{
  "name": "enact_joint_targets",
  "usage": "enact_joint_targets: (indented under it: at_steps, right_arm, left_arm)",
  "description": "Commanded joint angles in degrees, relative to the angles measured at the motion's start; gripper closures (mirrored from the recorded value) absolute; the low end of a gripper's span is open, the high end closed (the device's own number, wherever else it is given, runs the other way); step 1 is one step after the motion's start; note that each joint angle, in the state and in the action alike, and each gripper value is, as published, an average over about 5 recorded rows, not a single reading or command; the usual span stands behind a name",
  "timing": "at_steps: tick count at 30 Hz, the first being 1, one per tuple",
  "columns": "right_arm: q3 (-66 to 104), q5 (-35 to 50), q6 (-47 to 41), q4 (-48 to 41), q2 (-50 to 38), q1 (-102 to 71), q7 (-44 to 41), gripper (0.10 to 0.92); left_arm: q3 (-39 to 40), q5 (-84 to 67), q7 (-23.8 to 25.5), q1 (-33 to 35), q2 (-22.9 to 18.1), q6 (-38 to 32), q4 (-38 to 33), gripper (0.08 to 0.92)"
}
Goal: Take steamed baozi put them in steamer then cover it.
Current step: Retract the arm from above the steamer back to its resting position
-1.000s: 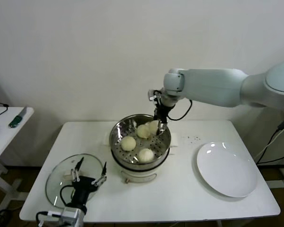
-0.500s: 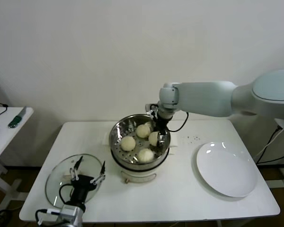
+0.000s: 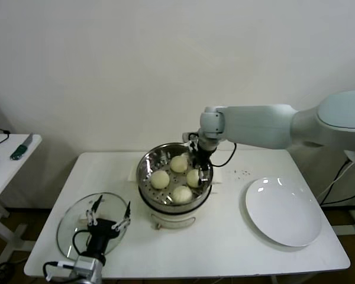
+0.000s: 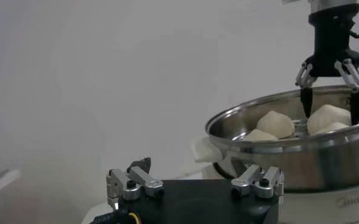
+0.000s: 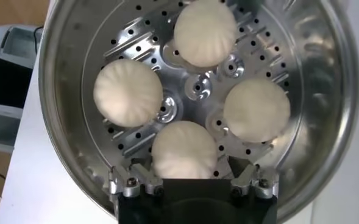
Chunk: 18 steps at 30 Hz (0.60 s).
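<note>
All four steamed baozi (image 5: 184, 157) sit on the holey tray inside the steamer (image 3: 147, 163), one in each corner of a ring. The right gripper (image 3: 200, 176) is down in the pot by the bun on the plate side. Its fingers are spread wide on both sides of that bun and do not squeeze it, so the bun looks let go.

These buns look soft and light. A hard pinch would dent them, so a gentle hold on the round sides is best. They look a bit smooth, so a hold low on the sides seems safer than near the top.

The glass lid (image 3: 73, 220) lies flat on the table (image 3: 236, 236) near the robot's left side, well apart from the pot. It looks hard, slippery and easy to break, and I think it is heavier than a bun. The knob in its middle is the best place to grab. The left gripper (image 3: 109, 222) is held level well above that lid with its fingers spread apart.

A second ago the right gripper was higher, by the pot's back rim, with the fourth bun in its fingers. Now that bun rests on the tray and the arm is lower. The white plate (image 3: 284, 213) is bare
</note>
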Motion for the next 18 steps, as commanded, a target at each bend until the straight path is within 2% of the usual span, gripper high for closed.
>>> enact_joint_targets:
  at_steps: [1, 6, 10, 13, 18]
  right_arm:
    - [2.35, 0.41, 0.52, 1.58, -3.95, 2.91, -1.06, 0.202]
    - [4.27, 1.68, 3.03, 4.20, -9.56, 5.00, -0.48, 0.203]
    - [6.48, 2.55, 6.36, 6.62, -15.01, 5.34, 3.70, 0.203]
    - [10.02, 3.24, 9.41, 9.08, -19.31, 3.63, 10.12, 0.203]
    - [17.51, 5.23, 16.16, 13.98, -28.26, -3.99, 26.32, 0.203]
  left_arm:
    - [0.02, 0.01, -0.04, -0.01, 0.07, -0.05, 0.10, 0.177]
    - [0.04, 0.07, -0.06, -0.22, 0.07, 0.03, 0.13, 0.177]
    - [-0.25, 0.06, -0.12, -0.36, 0.16, 0.17, 0.04, 0.177]
    - [-0.38, 0.31, -0.21, -0.35, 0.25, 0.15, 0.06, 0.177]
    - [-0.88, 1.33, -0.82, -0.91, 0.15, 0.27, 0.30, 0.177]
